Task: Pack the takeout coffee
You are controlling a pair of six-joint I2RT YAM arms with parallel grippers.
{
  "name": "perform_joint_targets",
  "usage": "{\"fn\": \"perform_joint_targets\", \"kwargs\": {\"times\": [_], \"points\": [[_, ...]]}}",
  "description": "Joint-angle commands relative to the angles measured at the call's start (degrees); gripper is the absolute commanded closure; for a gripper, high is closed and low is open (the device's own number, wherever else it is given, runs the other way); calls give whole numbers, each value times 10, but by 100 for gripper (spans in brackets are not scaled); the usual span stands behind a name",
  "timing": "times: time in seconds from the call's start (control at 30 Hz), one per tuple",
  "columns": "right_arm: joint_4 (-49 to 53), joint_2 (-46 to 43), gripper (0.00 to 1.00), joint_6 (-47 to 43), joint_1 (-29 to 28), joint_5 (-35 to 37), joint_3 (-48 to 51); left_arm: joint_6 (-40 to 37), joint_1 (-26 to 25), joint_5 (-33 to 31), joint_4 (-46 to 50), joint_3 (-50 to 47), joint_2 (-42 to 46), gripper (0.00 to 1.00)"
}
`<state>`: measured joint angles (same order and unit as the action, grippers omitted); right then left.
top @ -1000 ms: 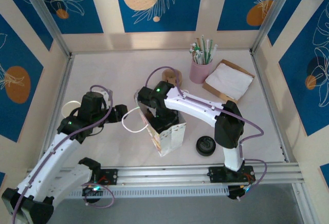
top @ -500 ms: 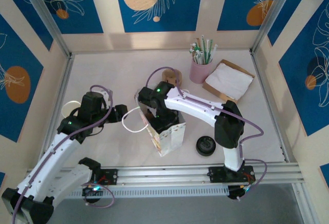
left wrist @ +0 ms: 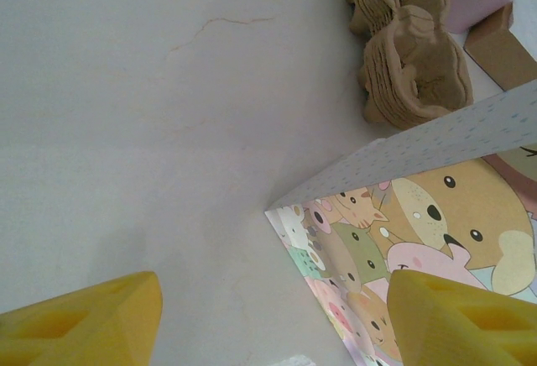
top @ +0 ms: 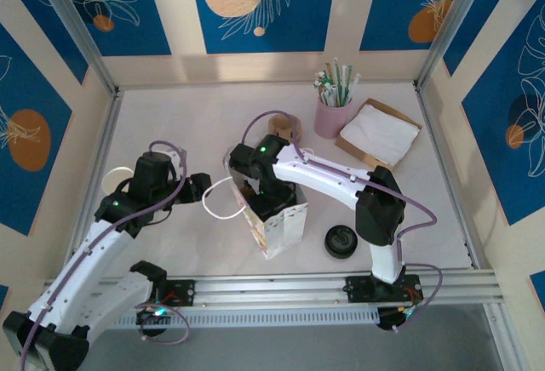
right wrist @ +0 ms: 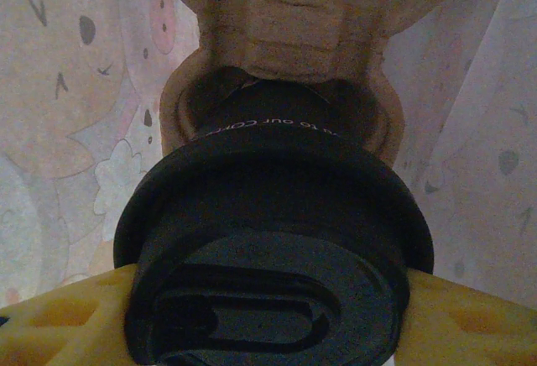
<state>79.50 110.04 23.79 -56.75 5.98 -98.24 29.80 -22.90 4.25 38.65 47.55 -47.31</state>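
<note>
One takeout coffee (right wrist: 273, 240): a small paper cup under a round black plastic lid, with white lettering on the dark band below the rim. We place it inside the cartoon-animal printed paper bag (top: 281, 226), its base entering a moulded brown pulp carrier (right wrist: 277, 13) at the bag's bottom.

Right gripper (right wrist: 268, 320): inside the bag, yellow fingers (right wrist: 50, 324) clamped on either side of the lid.

Left gripper (left wrist: 268, 332): just beside the bag's left wall, jaws wide, holding nothing.

We judge packing nearly complete; release and withdrawal remain.
</note>
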Motion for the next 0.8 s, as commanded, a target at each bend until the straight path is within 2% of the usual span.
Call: {"fn": "perform_joint_targets", "kwargs": {"times": [0.0, 0.77], "points": [[10, 18, 36, -2, -1, -6, 16, -6, 3, 2, 12, 21, 8, 29], [41, 14, 26, 3, -10, 7, -17, -4, 3, 6, 11, 22, 10, 29]]}}
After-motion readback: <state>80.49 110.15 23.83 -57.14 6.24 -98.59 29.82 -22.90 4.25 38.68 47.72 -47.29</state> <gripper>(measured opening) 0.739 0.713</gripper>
